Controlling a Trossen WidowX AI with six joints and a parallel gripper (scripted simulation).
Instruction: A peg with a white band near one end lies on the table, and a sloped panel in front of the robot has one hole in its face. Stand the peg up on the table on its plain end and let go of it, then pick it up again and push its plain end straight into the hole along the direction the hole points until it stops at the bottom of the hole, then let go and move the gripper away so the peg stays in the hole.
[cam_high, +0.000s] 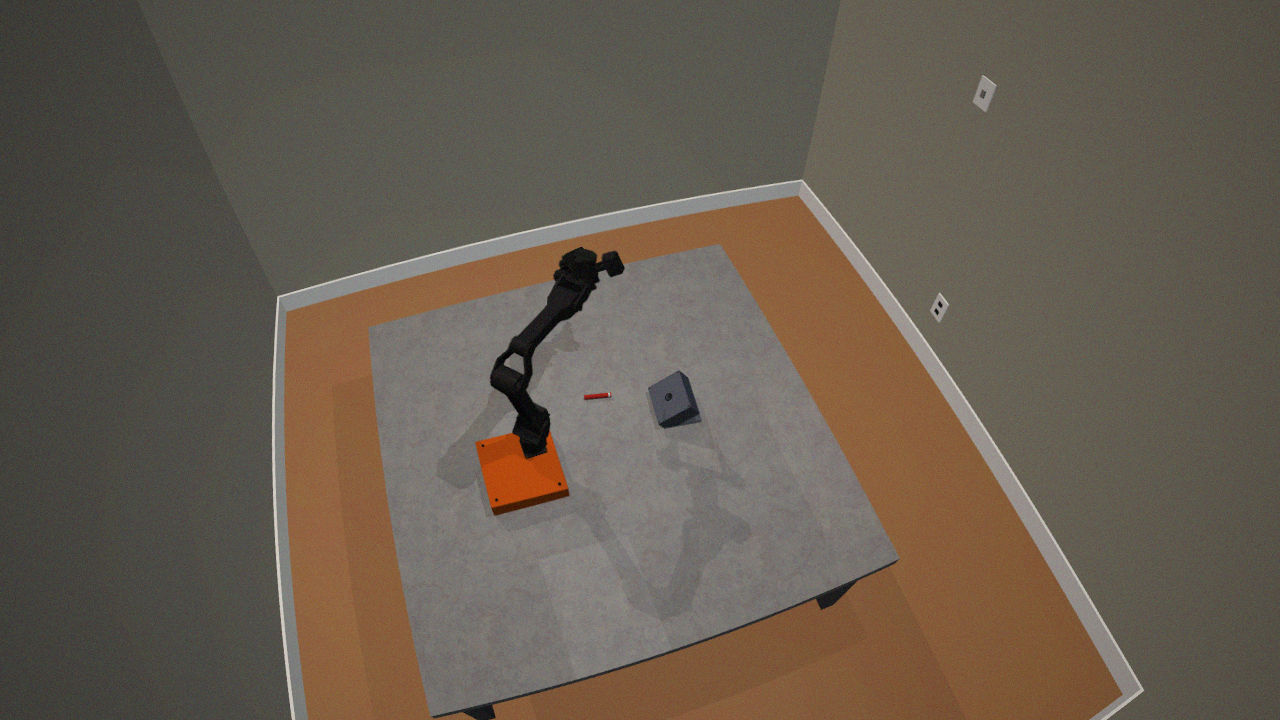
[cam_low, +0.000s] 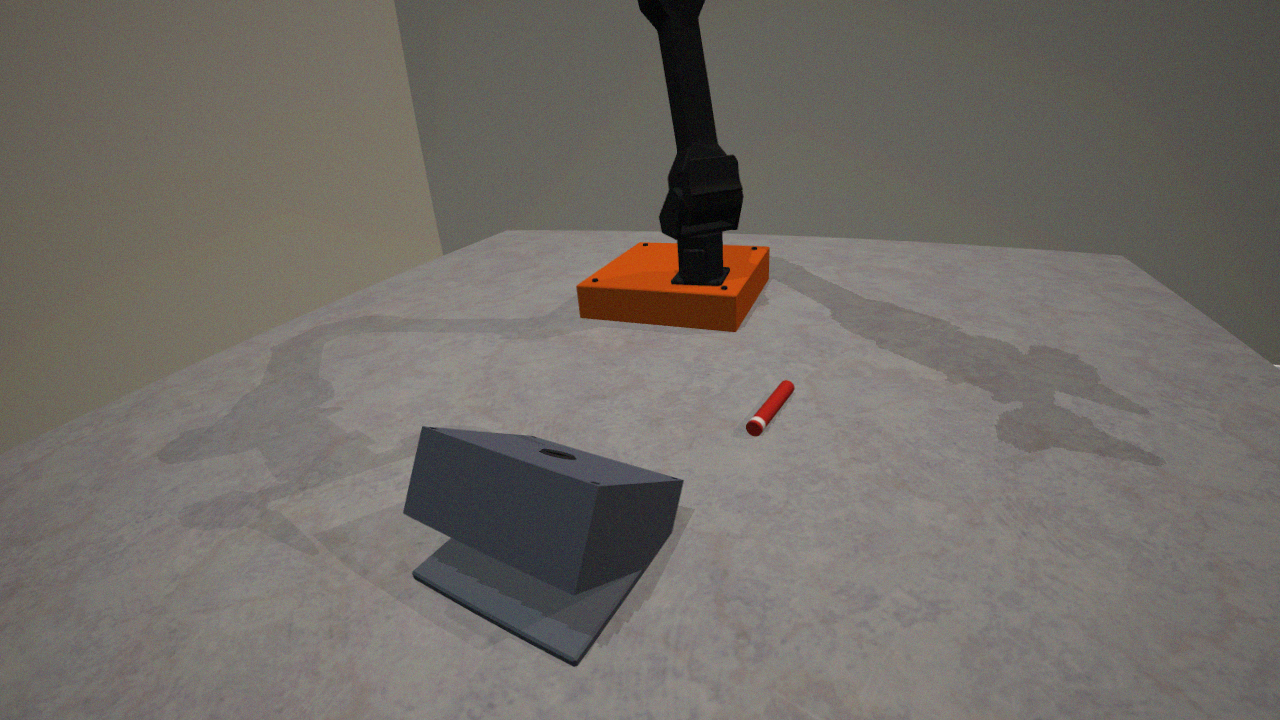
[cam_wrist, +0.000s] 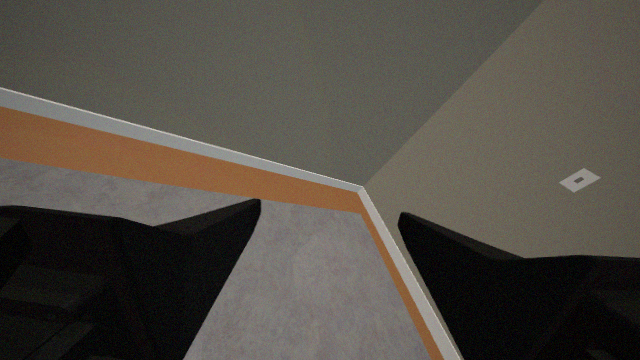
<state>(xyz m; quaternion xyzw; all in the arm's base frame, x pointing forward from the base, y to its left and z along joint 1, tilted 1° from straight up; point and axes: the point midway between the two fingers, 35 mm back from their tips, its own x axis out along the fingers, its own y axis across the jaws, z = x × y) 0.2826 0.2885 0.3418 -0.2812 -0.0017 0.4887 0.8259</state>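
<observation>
The red peg (cam_high: 597, 395) (cam_low: 774, 403) lies on its side on the table (cam_high: 626, 555) (cam_low: 895, 573). Its white band (cam_low: 758, 421) is at the end nearer the exterior camera. The dark grey sloped panel (cam_high: 676, 412) (cam_low: 501, 501) stands to the right of the peg in the top view. Its one hole (cam_high: 668, 396) (cam_low: 557, 454) is empty. My gripper (cam_wrist: 331, 212) is open and empty, its two black fingers wide apart in the wrist view. It is high up and away from the peg and the panel; the exterior view does not show it.
The black arm (cam_high: 546, 322) (cam_low: 689, 89) rises from the orange base (cam_high: 519, 479) (cam_low: 657, 307) and reaches toward the table's far edge in the top view. The arm's shadows fall across the table. Walls with a white skirting (cam_high: 537, 234) (cam_wrist: 165, 136) stand beyond the table.
</observation>
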